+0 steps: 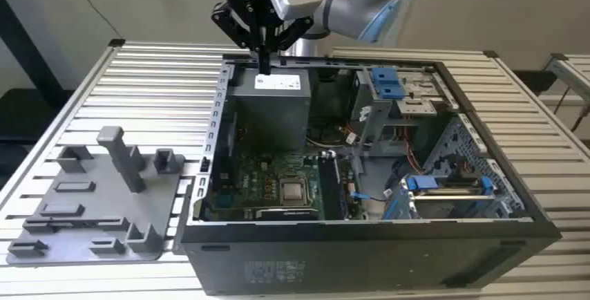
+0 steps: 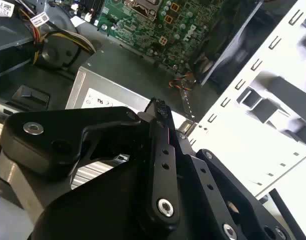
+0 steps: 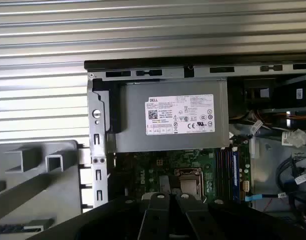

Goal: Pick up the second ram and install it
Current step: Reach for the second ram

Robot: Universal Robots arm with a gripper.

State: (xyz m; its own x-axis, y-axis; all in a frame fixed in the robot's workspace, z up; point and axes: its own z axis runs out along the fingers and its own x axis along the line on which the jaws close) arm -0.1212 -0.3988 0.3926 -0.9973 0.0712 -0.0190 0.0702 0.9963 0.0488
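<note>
Fingers [image 2: 161, 131] lie pressed flat together with nothing seen between them, so the gripper [image 1: 265, 70] carries no board. It hangs just above the power supply [image 1: 267, 103], at the 12 o'clock end of the open computer case [image 1: 369, 258] in the exterior view, well apart from the memory slots. Toward 6 o'clock from there, on the motherboard [image 1: 253, 175], a long dark board stands on edge at 3 o'clock of the processor socket [image 1: 293, 191]. I take it for the second ram [image 1: 325, 186], sitting in its slot, though I cannot tell whether it is latched. At 9 o'clock of the case, the grey fixture [image 1: 92, 203] on the slatted table [image 1: 157, 79] is grey throughout, posts and holders alike. By that reading, pick-up and insertion look done.
</note>
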